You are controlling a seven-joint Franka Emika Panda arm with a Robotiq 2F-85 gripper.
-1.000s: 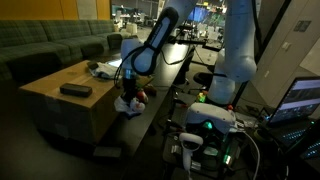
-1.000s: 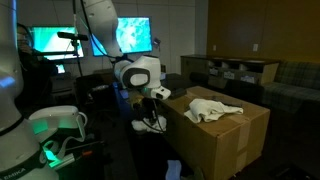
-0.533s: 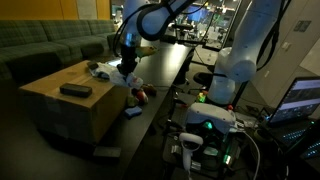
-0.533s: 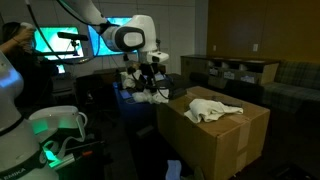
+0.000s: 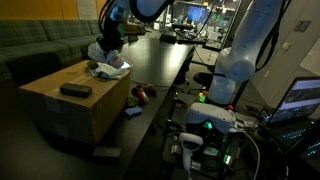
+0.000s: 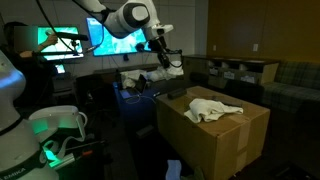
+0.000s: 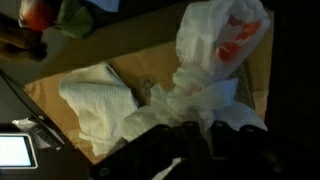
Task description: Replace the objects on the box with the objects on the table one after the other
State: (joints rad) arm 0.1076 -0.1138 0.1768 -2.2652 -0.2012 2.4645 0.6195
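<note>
At the left in an exterior view, a dark flat object (image 5: 75,90) lies on the cardboard box (image 5: 55,108). Above the box's far edge, the gripper (image 5: 107,46) is clenched on the bunched neck of a white plastic bag (image 7: 215,55) with orange showing through. The bag hangs just beside a white cloth (image 7: 100,100) lying on the box. Farther right, a red fruit (image 5: 141,96) rests on the dark table (image 5: 165,70) near the box.

White rounded arm (image 6: 130,15), black end effector (image 6: 165,57)
</note>
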